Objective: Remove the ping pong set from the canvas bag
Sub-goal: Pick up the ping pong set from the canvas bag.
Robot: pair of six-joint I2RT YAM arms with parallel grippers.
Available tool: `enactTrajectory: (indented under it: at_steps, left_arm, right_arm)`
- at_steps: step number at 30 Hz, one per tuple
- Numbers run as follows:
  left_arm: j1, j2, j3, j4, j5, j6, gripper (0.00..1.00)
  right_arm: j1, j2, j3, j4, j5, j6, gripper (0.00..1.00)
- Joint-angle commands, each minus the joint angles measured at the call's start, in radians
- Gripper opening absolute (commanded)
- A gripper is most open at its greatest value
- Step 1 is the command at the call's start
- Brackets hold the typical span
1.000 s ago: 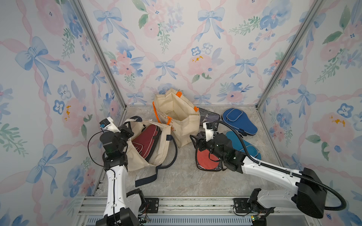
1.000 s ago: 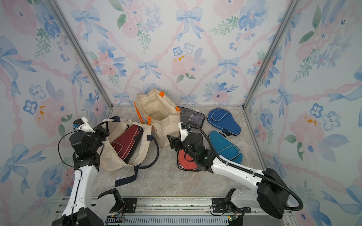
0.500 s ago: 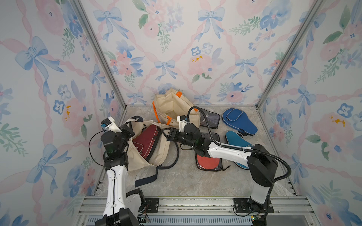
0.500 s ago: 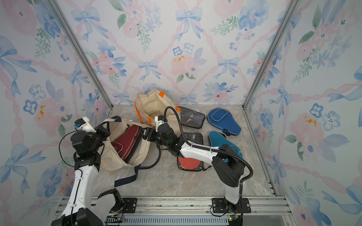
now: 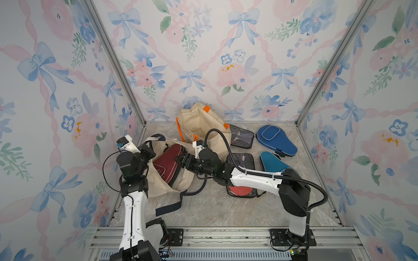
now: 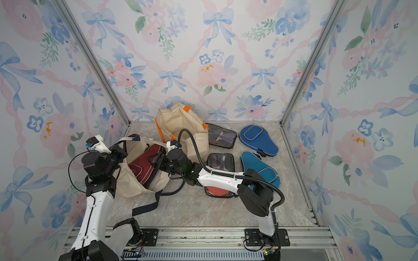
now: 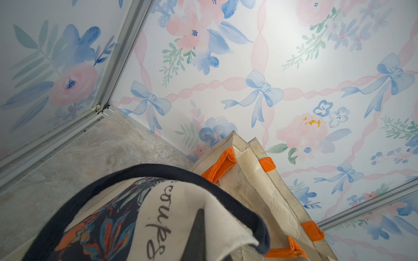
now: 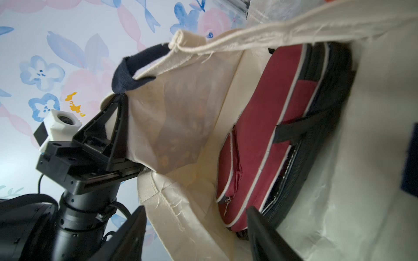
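we see the left tool [image 8: 122,106] clamped on the canvas bag [image 5: 172,183] rim; right tool [image 5: 178,160] spread apart, empty, red case [image 5: 168,165] just ahead.

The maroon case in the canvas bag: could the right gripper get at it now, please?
Probably yes: the left gripper holds the canvas bag open, and the right gripper, open, is right at the maroon case.

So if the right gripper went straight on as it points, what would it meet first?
Most likely the maroon paddle case in the canvas bag: the right gripper points its open fingers into the bag's mouth at it. Depth is unclear; the bag's rim might catch first.
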Motion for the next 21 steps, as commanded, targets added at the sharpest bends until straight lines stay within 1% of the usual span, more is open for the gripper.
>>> enactTrajectory:
  at_steps: [1,12,21]
  left_arm:
    - [-0.009,-0.016,0.001,0.072,0.005,0.007,0.00]
    - [-0.024,-0.018,0.002,0.072,0.006,0.008,0.00]
    - [-0.031,-0.019,0.003,0.073,0.009,0.008,0.00]
  right_arm:
    - [0.015,0.071,0.068,-0.078,0.014,0.031,0.67]
    - [0.032,0.193,0.200,-0.167,0.008,0.060,0.63]
    - [0.033,0.259,0.261,-0.214,-0.005,0.076,0.62]
